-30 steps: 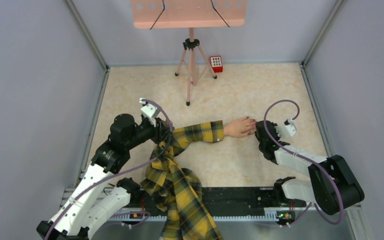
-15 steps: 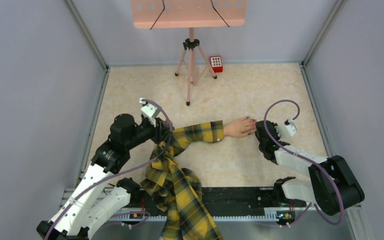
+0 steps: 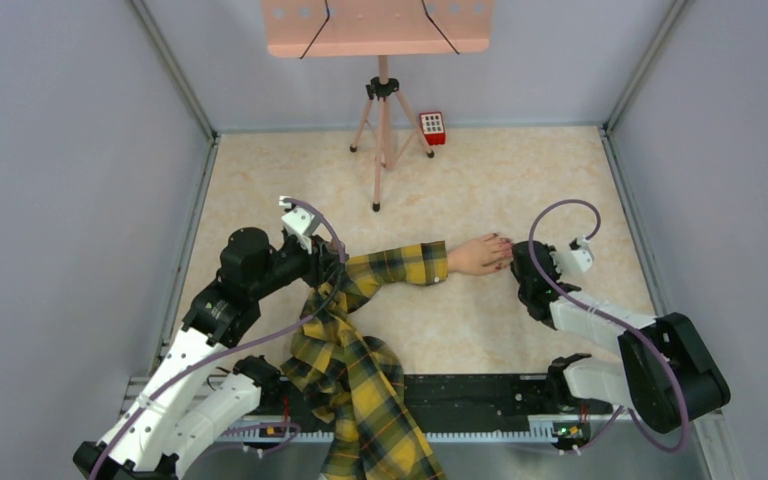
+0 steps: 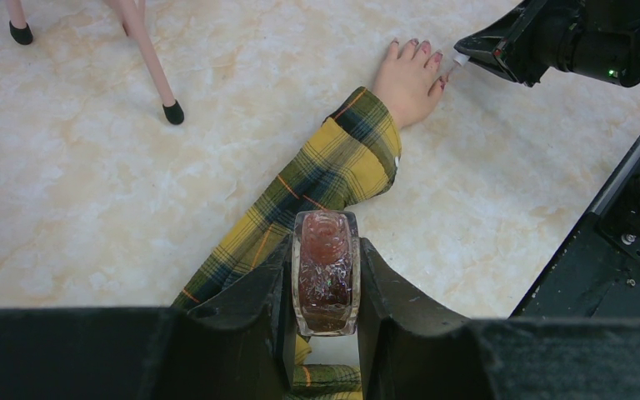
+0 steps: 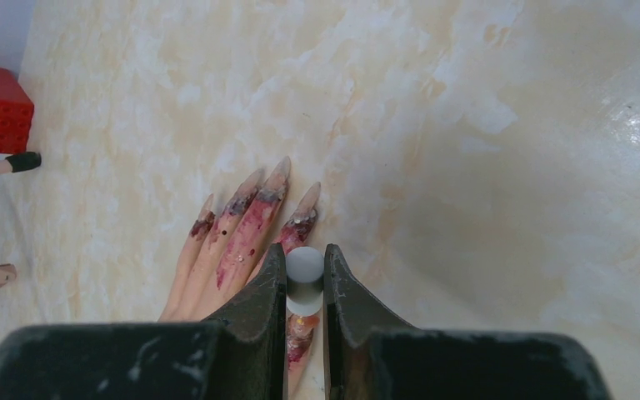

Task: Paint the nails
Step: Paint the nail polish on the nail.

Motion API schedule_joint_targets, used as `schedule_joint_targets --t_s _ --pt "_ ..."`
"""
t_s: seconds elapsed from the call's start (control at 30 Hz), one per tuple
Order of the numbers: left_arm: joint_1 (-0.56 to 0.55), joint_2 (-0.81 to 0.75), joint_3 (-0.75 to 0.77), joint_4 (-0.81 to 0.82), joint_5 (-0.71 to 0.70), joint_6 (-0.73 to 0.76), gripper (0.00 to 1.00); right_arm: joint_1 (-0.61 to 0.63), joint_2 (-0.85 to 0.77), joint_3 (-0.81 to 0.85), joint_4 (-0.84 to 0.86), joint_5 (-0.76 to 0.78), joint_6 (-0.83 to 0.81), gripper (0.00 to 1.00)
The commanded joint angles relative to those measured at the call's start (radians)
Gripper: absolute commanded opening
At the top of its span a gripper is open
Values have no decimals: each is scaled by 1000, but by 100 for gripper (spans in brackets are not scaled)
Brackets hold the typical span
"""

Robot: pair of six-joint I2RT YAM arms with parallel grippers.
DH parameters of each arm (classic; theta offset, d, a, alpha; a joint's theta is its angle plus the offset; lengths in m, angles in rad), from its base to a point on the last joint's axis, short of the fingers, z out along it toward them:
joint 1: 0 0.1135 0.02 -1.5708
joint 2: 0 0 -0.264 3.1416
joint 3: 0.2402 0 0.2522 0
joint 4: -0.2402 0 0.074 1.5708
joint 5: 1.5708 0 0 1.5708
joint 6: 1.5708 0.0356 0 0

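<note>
1. Right gripper: the jaws are clamped on a slim applicator with a pale round cap, held between both fingers.
2. Mannequin hand: it lies flat on the table, right of centre. In the top view it sits at 9 o'clock of the right gripper, just beside it, with its fingers pointing to 3 o'clock.
3. Nails: in the right wrist view they are long, smeared dark red, and fan out between 10 and 12 o'clock of the fingertips. One finger runs directly under the applicator. Whether the applicator touches it cannot be told.
4. In the left wrist view the applicator's pale tip sits just beside the outermost fingertip of the mannequin hand.
5. Left gripper: the jaws are closed on a small glass bottle of dark red polish. It hangs over the plaid sleeve at 9 o'clock of the mannequin hand, well apart from the nails.
6. Edges around the right gripper, top view:
   - 12 o'clock: bare table up to the back wall.
   - 3 o'clock: a narrower strip of table, then the right wall.
   - 6 o'clock: bare table, then the black rail at the near edge.
7. Obstacles: the tripod and the red keypad box stand at 11 o'clock, well apart from the hand.
</note>
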Motion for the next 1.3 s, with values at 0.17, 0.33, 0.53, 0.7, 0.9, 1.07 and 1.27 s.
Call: schedule_joint_targets --t_s 0.17,0.33,0.53,0.7,0.9,1.07,1.27 --pt "3 -15 22 42 0 -2 0 12 -31 22 21 27 8 0" --pt "2 -15 22 41 0 -2 0 12 -16 18 25 25 13 0" --pt "2 -14 23 41 -1 -2 0 12 -1 19 37 27 14 0" --pt "2 -16 22 41 -3 -1 0 12 9 16 43 32 20 0" --pt "2 -17 23 41 -4 -1 0 12 15 20 52 43 27 0" --pt "2 -17 22 41 -5 0 0 13 20 23 49 55 27 0" --pt "2 -16 22 40 -5 0 0 12 29 22 50 64 27 0"
